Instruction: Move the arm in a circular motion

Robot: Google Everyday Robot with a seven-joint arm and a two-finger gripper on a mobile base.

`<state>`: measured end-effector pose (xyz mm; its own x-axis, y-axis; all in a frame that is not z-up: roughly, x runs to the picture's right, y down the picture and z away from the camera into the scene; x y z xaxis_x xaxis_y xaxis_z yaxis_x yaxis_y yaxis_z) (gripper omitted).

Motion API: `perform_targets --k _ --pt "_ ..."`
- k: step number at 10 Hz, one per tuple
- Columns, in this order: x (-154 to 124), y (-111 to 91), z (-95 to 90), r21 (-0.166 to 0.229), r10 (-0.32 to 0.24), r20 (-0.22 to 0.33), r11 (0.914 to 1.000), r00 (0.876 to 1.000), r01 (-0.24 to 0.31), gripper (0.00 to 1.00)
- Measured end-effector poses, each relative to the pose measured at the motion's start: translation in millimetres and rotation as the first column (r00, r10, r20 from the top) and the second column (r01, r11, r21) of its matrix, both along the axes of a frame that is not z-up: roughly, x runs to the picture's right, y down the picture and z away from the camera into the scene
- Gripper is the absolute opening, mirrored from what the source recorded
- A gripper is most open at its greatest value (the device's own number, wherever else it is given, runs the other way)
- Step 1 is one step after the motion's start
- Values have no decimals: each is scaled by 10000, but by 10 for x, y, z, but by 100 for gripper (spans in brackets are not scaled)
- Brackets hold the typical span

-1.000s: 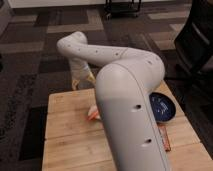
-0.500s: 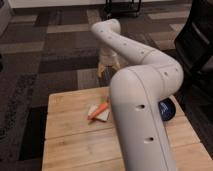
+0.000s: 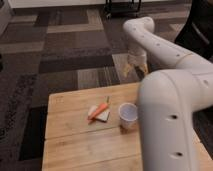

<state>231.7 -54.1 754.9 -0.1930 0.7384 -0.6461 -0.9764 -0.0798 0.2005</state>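
Observation:
The arm [image 3: 167, 115] is glossy white and fills the right side of the camera view. Its thick near segment rises from the bottom right, and a thinner segment runs up and left to a rounded elbow [image 3: 140, 25]. From that elbow the wrist drops to the gripper [image 3: 135, 68]. The gripper hangs over the carpet just beyond the far edge of the wooden table [image 3: 75, 145]. Its pale translucent fingers [image 3: 127, 70] point down, apart, with nothing between them.
On the table lie an orange carrot [image 3: 99, 110] across a white flat piece [image 3: 103, 116] and a white cup [image 3: 128, 115] close beside the arm's near segment. A dark office chair [image 3: 200, 25] stands at the right and a black cart [image 3: 122, 7] at the back. Patterned carpet surrounds the table.
The arm has swung to the right and farther back, carrying the gripper to the right beyond the table's far edge. The carrot and cup now show; the blue dish is covered.

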Motion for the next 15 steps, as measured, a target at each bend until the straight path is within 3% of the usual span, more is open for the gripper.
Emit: perform_targets --k 1,3,4,5,7,8,10,11,12,13,14,15 --pt "110 96 -92 48 116 -105 9999 9999 -115 65" --pt "372 531 -500 262 375 -435 9990 9983 -364 65" --pt "429 816 -765 464 468 -572 9979 9973 -442 65" --pt "418 970 -903 568 453 -632 9975 9970 -417 65" --pt "102 1406 -1351 926 228 -580 9956 9981 -174 65" --pt "-54 1497 -1456 1030 168 -485 9946 9987 -117 65" --pt "-678 1816 -1785 1032 -337 -117 9941 9994 347 65" --pt "-1104 1978 -1896 835 -957 215 9921 9952 936 65" --pt "-1511 2086 -1925 537 -1778 641 9832 9820 1745 65" --pt "-1888 2161 -1912 278 -2549 1131 9670 9603 2534 65" --pt "-2243 2203 -1884 148 -3272 1663 9441 9302 3294 65" --pt "-2898 2212 -1739 132 -4394 2825 8906 8527 4546 65"
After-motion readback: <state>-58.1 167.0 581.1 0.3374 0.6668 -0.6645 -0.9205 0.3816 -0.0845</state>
